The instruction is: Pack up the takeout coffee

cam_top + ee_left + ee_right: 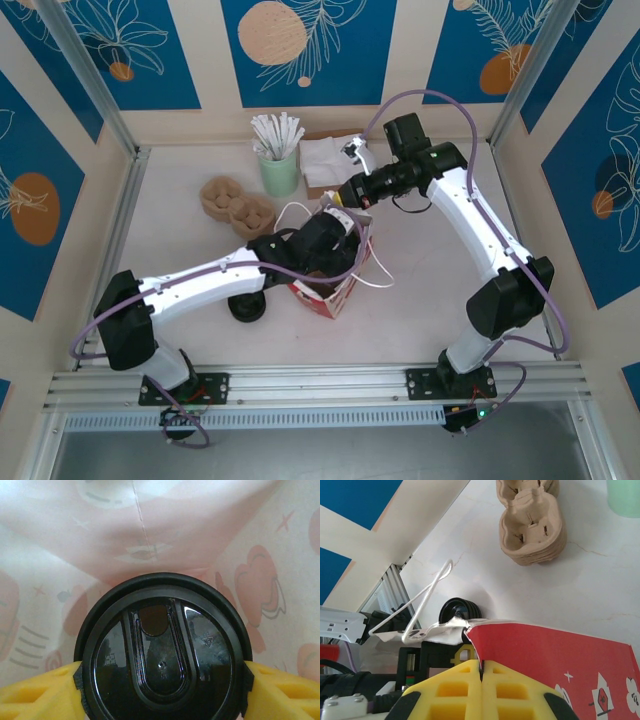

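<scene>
Pulp cup carriers [238,204] near mint cup [279,174] holding white sticks [276,133]; white napkins [323,160] just beside cup.

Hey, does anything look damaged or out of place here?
The paper bag looks ragged and crumpled at its rim where the right gripper pinches it. Nothing looks spilled; the takeout coffee has its lid on squarely.

bright, even light; soft shadows on the table [420,310]. glare streaks the black lid [162,655]; the bag [240,545] behind it blurs.

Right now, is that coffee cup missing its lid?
No, the takeout coffee carries its round black lid, clamped between the yellow fingers of the left gripper.
</scene>
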Motion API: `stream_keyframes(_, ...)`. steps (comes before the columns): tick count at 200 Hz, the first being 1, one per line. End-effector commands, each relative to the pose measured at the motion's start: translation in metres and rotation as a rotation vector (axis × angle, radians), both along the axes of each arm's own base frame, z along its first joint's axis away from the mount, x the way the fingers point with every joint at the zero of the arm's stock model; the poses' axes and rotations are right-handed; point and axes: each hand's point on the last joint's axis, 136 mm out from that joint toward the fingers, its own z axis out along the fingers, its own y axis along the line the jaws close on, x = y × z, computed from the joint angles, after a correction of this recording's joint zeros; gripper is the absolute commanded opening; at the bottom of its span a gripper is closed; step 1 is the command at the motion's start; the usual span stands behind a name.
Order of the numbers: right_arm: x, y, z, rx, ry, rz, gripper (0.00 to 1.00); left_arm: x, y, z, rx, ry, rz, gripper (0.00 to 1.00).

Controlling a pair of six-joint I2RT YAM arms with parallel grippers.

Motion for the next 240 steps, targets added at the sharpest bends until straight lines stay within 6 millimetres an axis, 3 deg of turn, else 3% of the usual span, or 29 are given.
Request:
stream_keyframes(1,0.003,0.006,0.015,0.048,-0.033,0.013,0.00,0.001,0.011,-0.012,0.047,0.047,0.005,0.72)
stream_keyframes(47,0.004,0.009,0.017,0.082,-0.018,0.027,0.00,0.017,0.004,-0.005,0.012,0.040,-0.002,0.72)
stream_keyframes(240,0.024,0.013,0.000,0.102,0.028,0.020,0.00,0.039,-0.004,-0.035,0.015,0.102,0.019,0.72)
